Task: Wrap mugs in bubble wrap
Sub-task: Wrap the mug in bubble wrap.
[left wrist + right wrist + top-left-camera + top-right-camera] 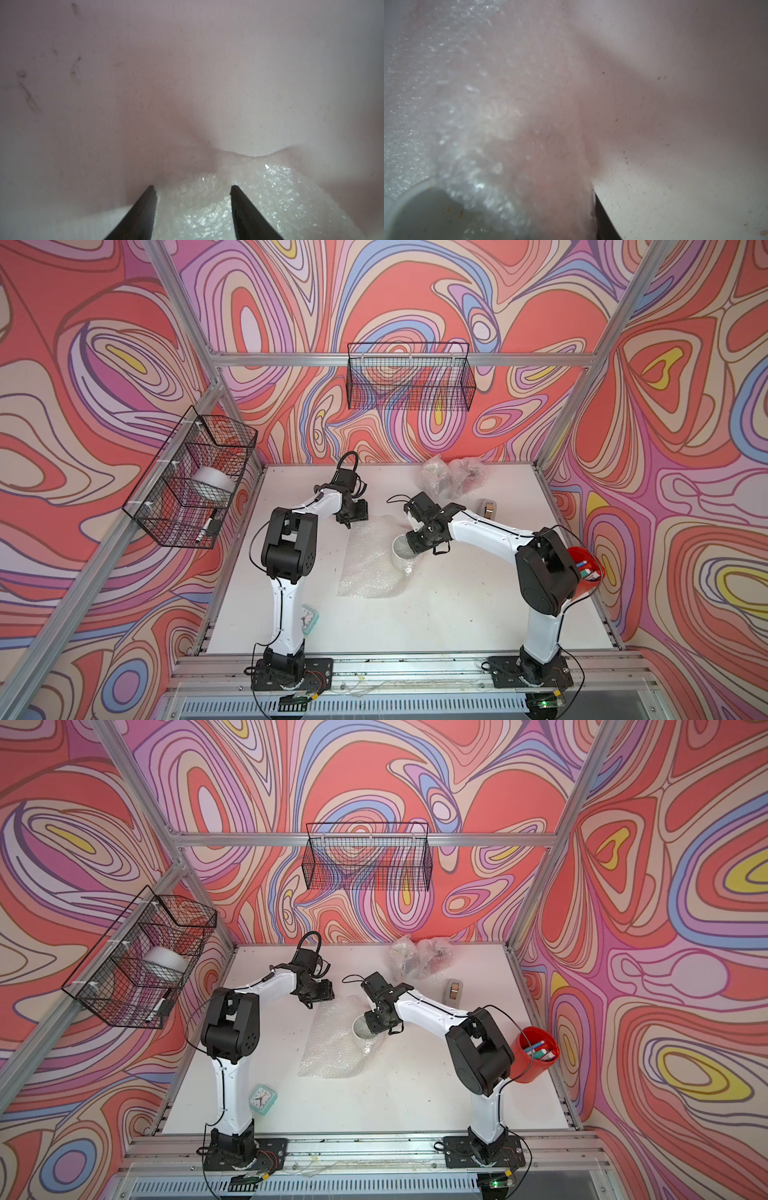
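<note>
Bubble wrap (370, 568) is lying flat in the middle of the white table (457, 605). A white mug (400, 549) is sitting on the right edge of the sheet, and some of the sheet is folding up over it. The right gripper (417, 546) is reaching down right at the mug. Plastic is hiding its fingers, so nobody can tell if they are squeezing. The left gripper (193, 189) is hanging over the far corner of the sheet with its fingers spread apart, grasping nothing. Two wrapped bundles (451, 477) are sitting at the back.
</note>
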